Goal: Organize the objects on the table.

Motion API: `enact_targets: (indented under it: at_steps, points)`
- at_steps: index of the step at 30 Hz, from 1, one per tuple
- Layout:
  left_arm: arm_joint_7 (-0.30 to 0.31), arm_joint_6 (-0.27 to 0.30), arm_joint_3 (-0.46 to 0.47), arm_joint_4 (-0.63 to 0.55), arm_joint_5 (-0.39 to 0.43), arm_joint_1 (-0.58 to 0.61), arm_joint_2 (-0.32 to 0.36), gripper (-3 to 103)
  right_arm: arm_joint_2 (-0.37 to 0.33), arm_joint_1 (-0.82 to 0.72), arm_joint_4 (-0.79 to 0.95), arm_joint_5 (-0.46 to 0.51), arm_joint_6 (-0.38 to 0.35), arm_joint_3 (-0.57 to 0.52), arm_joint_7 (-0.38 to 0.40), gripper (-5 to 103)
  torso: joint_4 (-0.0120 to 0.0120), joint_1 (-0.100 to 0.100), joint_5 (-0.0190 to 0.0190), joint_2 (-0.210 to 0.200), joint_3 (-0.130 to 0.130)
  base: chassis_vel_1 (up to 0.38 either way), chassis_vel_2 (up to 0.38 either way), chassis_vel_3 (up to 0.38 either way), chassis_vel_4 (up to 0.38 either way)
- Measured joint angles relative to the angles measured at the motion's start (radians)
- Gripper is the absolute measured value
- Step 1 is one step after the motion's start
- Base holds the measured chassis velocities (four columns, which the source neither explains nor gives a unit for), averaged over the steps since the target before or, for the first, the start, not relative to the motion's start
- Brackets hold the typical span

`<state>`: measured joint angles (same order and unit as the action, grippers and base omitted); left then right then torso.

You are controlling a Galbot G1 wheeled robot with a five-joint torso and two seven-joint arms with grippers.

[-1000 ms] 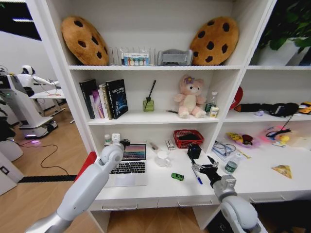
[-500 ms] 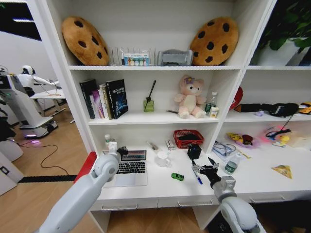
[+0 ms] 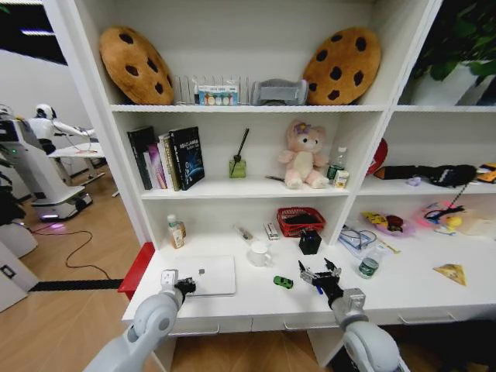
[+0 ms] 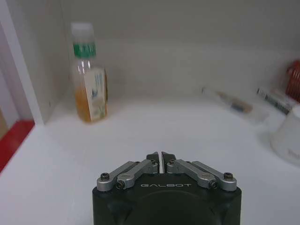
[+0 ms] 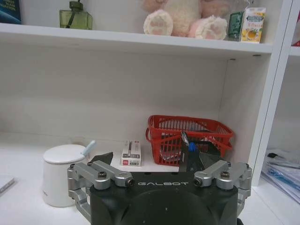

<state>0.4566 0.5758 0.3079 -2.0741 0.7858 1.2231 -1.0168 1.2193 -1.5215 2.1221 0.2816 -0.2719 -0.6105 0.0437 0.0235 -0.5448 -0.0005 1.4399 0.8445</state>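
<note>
near table [image 3: 232, 306] edge, closed laptop [image 3: 208, 276].

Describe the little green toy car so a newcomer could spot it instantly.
On the long white desk under the shelves, look between the closed thin silver laptop and the right pincer. The tiny green toy car sits just in front of the white mug, the only green thing lying flat on the desktop.

You had the silver laptop [image 3: 208, 275] shut flat at the table's [image 3: 256, 298] left front. The white mug [image 3: 259, 253] stood upright mid-desk, the green toy car [image 3: 283, 282] just before it, the black pen holder [image 3: 309, 242] behind, and a green-labelled bottle [image 3: 367, 266] farther right.
</note>
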Motion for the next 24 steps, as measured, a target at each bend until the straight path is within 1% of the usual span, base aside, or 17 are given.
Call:
enact_targets:
  at_steps: [1,2,3,4,5,6,9,10,11,12,13,16,17,20,21,22,24]
  points:
    - [-0.166,-0.155,0.094,0.025,-0.174,-0.006,-0.014,13,-0.004,-0.007,0.028,0.006,0.000,0.000,0.000,100,0.0001,0.000,0.0005,0.000,0.000,0.000,0.000,0.000,0.000]
    - [-0.166,-0.155,0.094,0.025,-0.174,-0.006,-0.014,13,-0.004,-0.007,0.028,0.006,0.000,0.000,0.000,100,0.0001,0.000,0.0005,0.000,0.000,0.000,0.000,0.000,0.000]
    - [-0.203,-0.203,0.133,0.025,-0.209,-0.006,-0.016,19,-0.005,-0.013,0.042,0.010,0.000,-0.002,0.000,100,0.0001,0.000,0.0005,0.000,0.000,0.000,0.000,0.000,0.000]
    - [-0.215,-0.246,0.194,0.008,-0.214,0.015,-0.019,24,-0.008,-0.030,0.069,0.016,-0.001,-0.006,0.000,100,0.0003,0.000,0.0004,0.000,0.000,0.000,0.000,0.000,0.000]
    - [-0.215,-0.246,0.194,0.008,-0.214,0.015,-0.019,24,-0.008,-0.030,0.069,0.016,-0.001,-0.006,0.000,100,0.0003,0.000,0.0004,0.000,0.000,0.000,0.000,0.000,0.000]
    - [-0.227,-0.277,0.256,-0.021,-0.212,0.060,-0.025,29,-0.011,-0.047,0.091,0.020,-0.001,-0.012,0.000,100,0.0004,0.000,0.0005,0.000,0.000,0.000,0.000,0.000,0.000]
    - [-0.316,-0.309,0.425,-0.115,-0.237,0.218,-0.070,45,-0.021,-0.100,0.140,0.034,0.000,-0.032,0.000,100,-0.0005,0.000,0.0003,0.000,0.000,0.000,0.000,0.000,0.000]
    - [-0.316,-0.309,0.425,-0.115,-0.237,0.218,-0.070,45,-0.021,-0.100,0.140,0.034,0.000,-0.032,0.000,100,-0.0005,0.000,0.0003,0.000,0.000,0.000,0.000,0.000,0.000]
    - [-0.339,-0.318,0.465,-0.150,-0.241,0.266,-0.089,45,-0.024,-0.116,0.152,0.036,0.002,-0.039,0.000,100,-0.0006,0.000,0.0004,0.000,0.000,0.000,0.000,0.000,0.000]
    - [-0.367,-0.331,0.506,-0.195,-0.250,0.325,-0.120,51,-0.025,-0.137,0.167,0.038,0.007,-0.047,0.000,100,-0.0003,0.000,0.0006,0.000,0.000,0.000,0.000,0.000,0.000]
    - [-0.367,-0.331,0.506,-0.195,-0.250,0.325,-0.120,51,-0.025,-0.137,0.167,0.038,0.007,-0.047,0.000,100,-0.0003,0.000,0.0006,0.000,0.000,0.000,0.000,0.000,0.000]
    - [-0.437,-0.383,0.569,-0.293,-0.315,0.487,-0.235,67,-0.017,-0.193,0.205,0.035,0.025,-0.062,0.001,100,-0.0002,0.000,0.0008,0.000,0.000,0.000,0.000,0.000,0.000]
    - [-0.437,-0.383,0.569,-0.293,-0.315,0.487,-0.235,67,-0.017,-0.193,0.205,0.035,0.025,-0.062,0.001,100,-0.0002,0.000,0.0008,0.000,0.000,0.000,0.000,0.000,0.000]
    - [-0.502,-0.427,0.603,-0.345,-0.375,0.613,-0.361,84,-0.008,-0.231,0.231,0.031,0.035,-0.072,0.003,100,-0.0001,0.000,0.0006,0.000,0.000,0.000,0.000,0.000,0.000]
    - [-0.510,-0.440,0.603,-0.351,-0.385,0.640,-0.384,89,-0.010,-0.233,0.235,0.032,0.036,-0.074,0.004,100,-0.0001,0.000,0.0008,0.000,0.000,0.000,0.000,0.000,0.000]
    - [-0.510,-0.440,0.603,-0.351,-0.385,0.640,-0.384,89,-0.010,-0.233,0.235,0.032,0.036,-0.074,0.004,100,-0.0001,0.000,0.0008,0.000,0.000,0.000,0.000,0.000,0.000]
    - [-0.536,-0.489,0.599,-0.345,-0.419,0.680,-0.420,97,-0.013,-0.232,0.245,0.038,0.037,-0.075,0.007,100,-0.0003,0.000,0.0008,0.000,0.000,0.000,0.000,0.000,0.000]
